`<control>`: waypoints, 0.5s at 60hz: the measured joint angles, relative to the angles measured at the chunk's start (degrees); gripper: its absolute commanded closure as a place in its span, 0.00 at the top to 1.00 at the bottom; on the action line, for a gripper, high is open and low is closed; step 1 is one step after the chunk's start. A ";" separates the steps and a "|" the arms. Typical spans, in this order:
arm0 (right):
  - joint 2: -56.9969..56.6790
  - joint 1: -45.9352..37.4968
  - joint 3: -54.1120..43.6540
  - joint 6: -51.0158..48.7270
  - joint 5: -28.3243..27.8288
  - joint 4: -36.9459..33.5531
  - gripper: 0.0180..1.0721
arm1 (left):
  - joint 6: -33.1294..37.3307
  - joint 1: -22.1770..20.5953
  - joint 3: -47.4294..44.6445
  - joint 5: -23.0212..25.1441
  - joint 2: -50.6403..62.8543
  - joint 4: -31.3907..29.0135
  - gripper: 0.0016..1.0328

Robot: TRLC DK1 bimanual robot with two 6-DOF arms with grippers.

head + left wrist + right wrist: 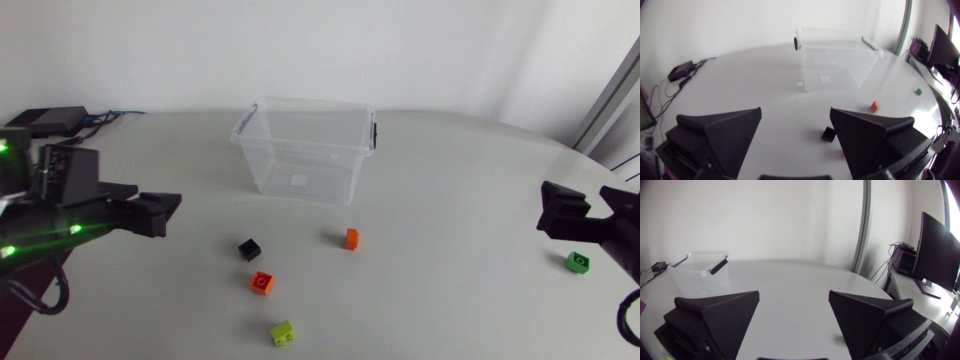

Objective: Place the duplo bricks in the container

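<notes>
Your white surface (450, 200) carries the clear container (305, 150), upright toward its far side. Your left pincer (795, 111) and right pincer (794, 293) hang released, fingers spread wide, at opposite sides. In front of the container lie an orange brick (351, 238), a black brick (249, 248), a red brick (261, 283) and a lime brick (283, 332). A green brick (577, 262) sits well apart from them, near your right pincer.
</notes>
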 measured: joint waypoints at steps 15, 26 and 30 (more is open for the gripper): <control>11.58 -3.52 11.37 1.33 0.22 -16.11 0.95 | 11.76 -0.79 11.52 -0.04 20.65 -8.83 0.92; 15.96 -4.70 15.61 1.33 0.22 -22.95 0.95 | 20.57 -5.27 17.05 -0.02 29.94 -14.71 0.92; 17.49 -5.44 17.59 1.33 0.13 -26.86 0.95 | 22.34 -7.21 19.15 -0.02 34.01 -16.63 0.92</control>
